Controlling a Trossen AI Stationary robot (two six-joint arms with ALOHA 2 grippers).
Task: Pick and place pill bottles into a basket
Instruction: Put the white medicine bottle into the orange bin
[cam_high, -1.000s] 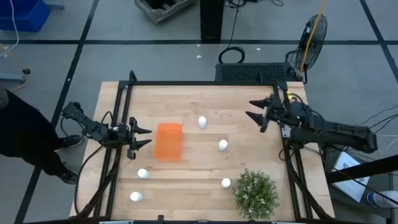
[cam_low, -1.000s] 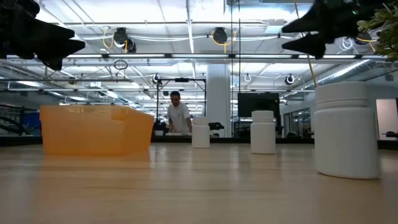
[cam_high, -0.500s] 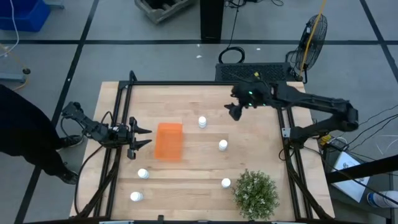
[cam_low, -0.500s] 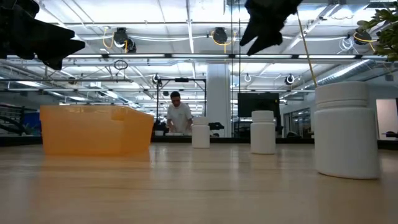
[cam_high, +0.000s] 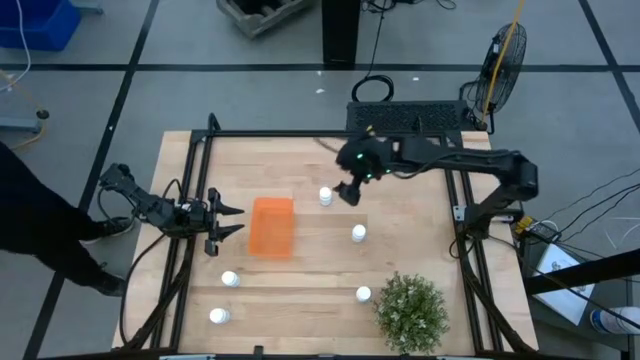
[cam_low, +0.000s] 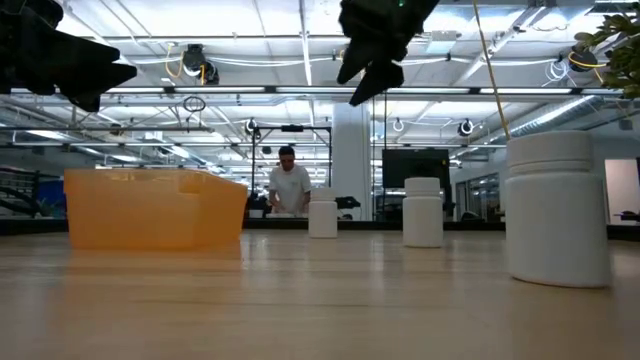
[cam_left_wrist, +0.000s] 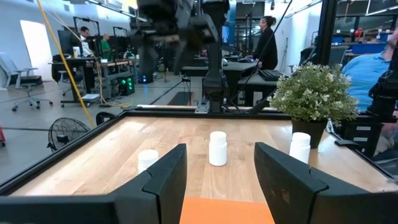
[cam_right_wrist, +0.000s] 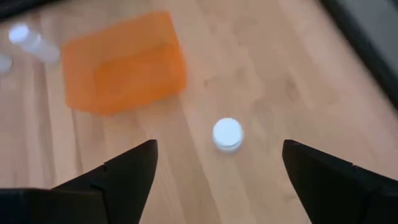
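Above the table, my right gripper (cam_high: 347, 192) hangs with fingers spread wide, just beside one unlabelled pill bottle (cam_high: 325, 196); orange basket (cam_high: 270, 226) lies beyond it. No writing readable.

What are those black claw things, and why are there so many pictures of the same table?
Those claws are the hands of a robot with two dark arms, called grippers. Four cameras look at the same moment. One hangs above the wooden table and looks straight down. One sits at table height and looks across it. One rides on each wrist, so you see that arm's own fingers at the bottom.

On the table are five little white pill bottles, an orange basket and a green bushy plant. The basket looks empty.

The right gripper hangs open in the air, close to one bottle; its wrist camera looks down on that bottle's cap. The left gripper waits beside the basket, fingers a little apart. Neither one holds anything. The people you see are in the room behind the table.
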